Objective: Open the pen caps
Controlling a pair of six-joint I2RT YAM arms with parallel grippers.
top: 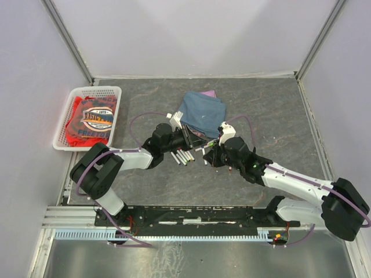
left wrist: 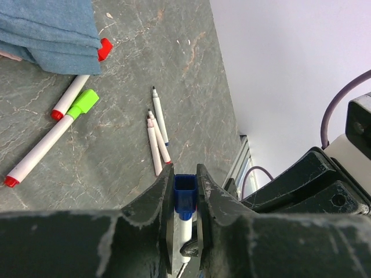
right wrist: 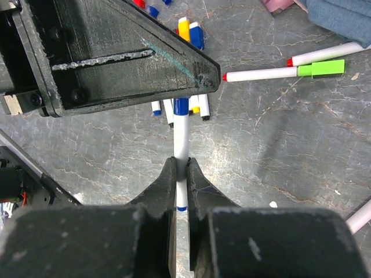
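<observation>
Closest to the lens in the left wrist view, the left gripper (left wrist: 184,178) has its two black fingers pressed against either side of a blue cap (left wrist: 185,196), so it is clamped on that cap. The cap sits on the end of a white pen (right wrist: 181,142), and the right gripper (right wrist: 181,169) is squeezed tight around the barrel of the same pen, further down. From where I stand the two arms meet nose to nose over the middle of the desk (top: 278,121), just in front of the folded blue cloth (top: 201,113), with the pen held between them. What matters is the pen's long axis. It runs straight from one gripper to the other, cap end toward the left arm and barrel toward the right. I'd judge the cap comes off by drawing the two apart along that line, and a sideways pull would likely bend the pen. Below them lie other pens (left wrist: 157,139) with bare tips.
</observation>
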